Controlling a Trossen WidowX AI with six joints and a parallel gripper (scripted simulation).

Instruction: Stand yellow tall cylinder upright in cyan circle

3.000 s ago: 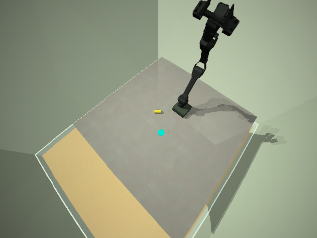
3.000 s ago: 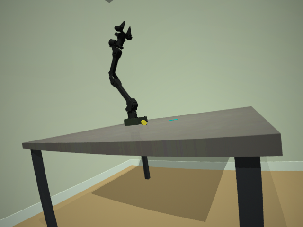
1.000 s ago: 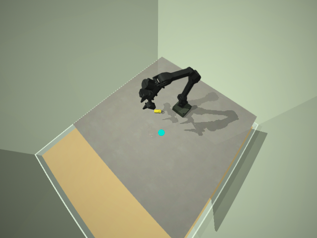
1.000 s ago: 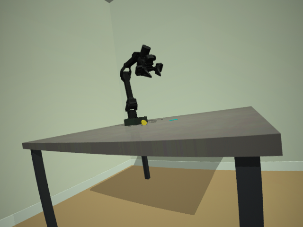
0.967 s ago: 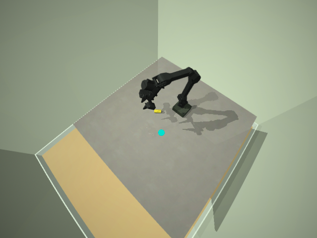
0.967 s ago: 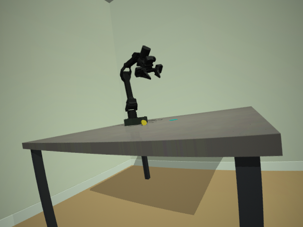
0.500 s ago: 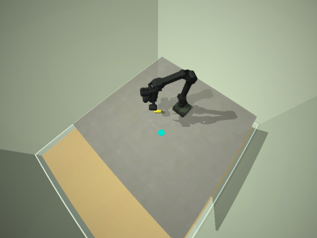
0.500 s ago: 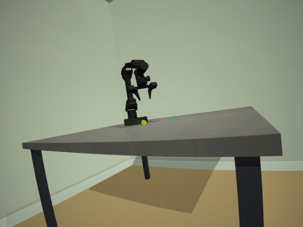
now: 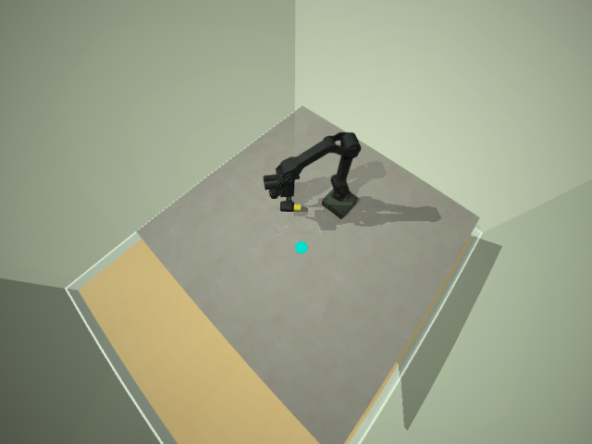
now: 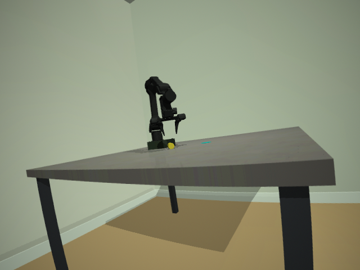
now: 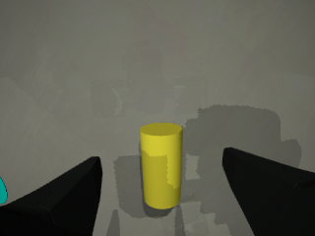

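Observation:
The yellow tall cylinder (image 9: 297,207) (image 10: 170,145) (image 11: 161,172) lies on its side on the table, partly hidden by the gripper in the top view. The cyan circle (image 9: 301,247) (image 10: 206,142) is a flat disc on the table, apart from the cylinder; its edge shows at the far left of the wrist view (image 11: 2,193). My gripper (image 10: 170,134) (image 11: 163,161) points down above the cylinder, open and empty. In the wrist view the cylinder appears between the two fingers, with a gap on each side. In the exterior view the fingertips are above it, not touching.
The arm's dark base (image 9: 340,203) (image 10: 151,145) stands on the grey table (image 9: 305,325) (image 10: 261,153), near the cylinder's end away from the gripper's body in the top view. The arm's shadows fall across the table around the cylinder and base. Walls stand behind the table.

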